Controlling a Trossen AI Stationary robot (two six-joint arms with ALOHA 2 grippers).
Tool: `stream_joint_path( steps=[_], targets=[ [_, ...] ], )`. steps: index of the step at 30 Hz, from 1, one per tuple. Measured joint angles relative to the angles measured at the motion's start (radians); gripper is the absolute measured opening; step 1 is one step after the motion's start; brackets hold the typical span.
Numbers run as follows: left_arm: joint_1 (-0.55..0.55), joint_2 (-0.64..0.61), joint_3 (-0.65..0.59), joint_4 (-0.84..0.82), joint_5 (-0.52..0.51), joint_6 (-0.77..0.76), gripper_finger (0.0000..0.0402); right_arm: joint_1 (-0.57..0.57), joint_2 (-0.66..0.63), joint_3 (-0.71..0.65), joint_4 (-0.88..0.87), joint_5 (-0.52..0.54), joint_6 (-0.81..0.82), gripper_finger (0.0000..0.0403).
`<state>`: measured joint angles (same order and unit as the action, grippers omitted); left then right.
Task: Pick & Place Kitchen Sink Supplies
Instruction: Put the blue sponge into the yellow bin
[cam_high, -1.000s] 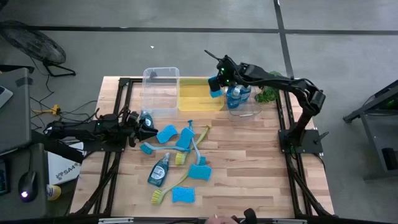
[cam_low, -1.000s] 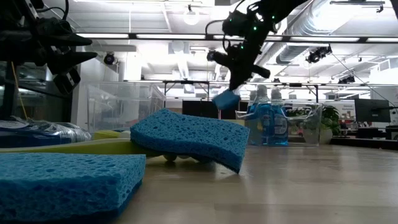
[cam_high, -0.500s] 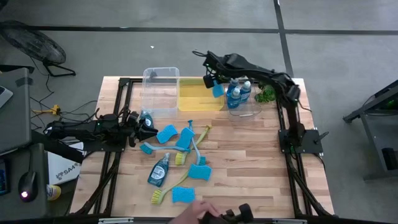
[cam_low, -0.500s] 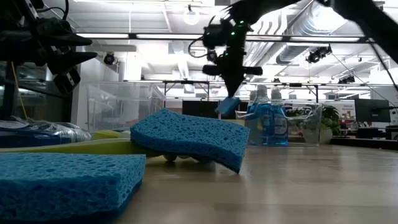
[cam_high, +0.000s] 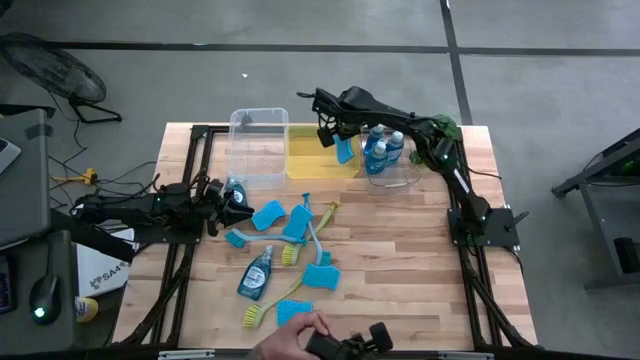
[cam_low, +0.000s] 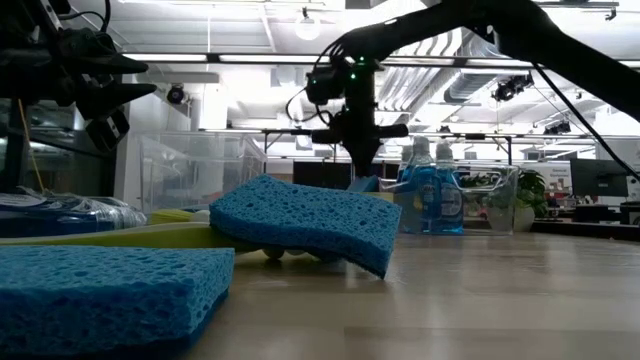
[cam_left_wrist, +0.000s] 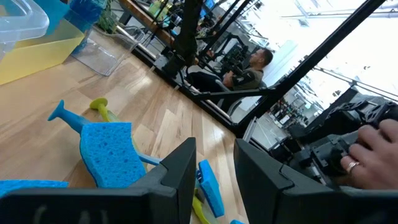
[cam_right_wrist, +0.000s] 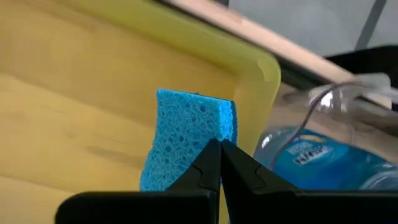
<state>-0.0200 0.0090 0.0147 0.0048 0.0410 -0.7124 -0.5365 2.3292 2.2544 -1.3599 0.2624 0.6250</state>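
Right gripper (cam_high: 340, 138): fingers (cam_right_wrist: 208, 163) pinched tight on a blue sponge (cam_right_wrist: 186, 140), held over the yellow bin (cam_high: 310, 155).
Left gripper (cam_high: 240, 207): at the table's (cam_high: 400, 250) left side, fingers (cam_left_wrist: 177, 171) slightly parted, holding nothing.
Soap bottles (cam_high: 383, 148): standing in the clear bin (cam_high: 412, 178).
Brushes (cam_high: 312, 235): loose at mid-table.

Right tool (cam_high: 343, 143) carried its sponge (cam_high: 346, 151) over the yellow bin (cam_high: 305, 160)
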Motion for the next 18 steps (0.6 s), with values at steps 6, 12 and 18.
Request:
stream_joint_path(
  steps=[6, 12, 18],
  targets=[
    [0.000, 0.000, 0.000, 0.000, 0.000, 0.000, 0.0105, 0.001, 0.006, -0.012, -0.014, 0.015, 0.003, 0.0000],
    [0.000, 0.000, 0.000, 0.000, 0.000, 0.000, 0.0105, 0.001, 0.006, -0.012, -0.028, 0.020, 0.003, 0.0000],
    [0.000, 0.000, 0.000, 0.000, 0.000, 0.000, 0.0105, 0.000, 0.006, -0.012, -0.048, 0.021, 0.010, 0.0000]
  ],
)
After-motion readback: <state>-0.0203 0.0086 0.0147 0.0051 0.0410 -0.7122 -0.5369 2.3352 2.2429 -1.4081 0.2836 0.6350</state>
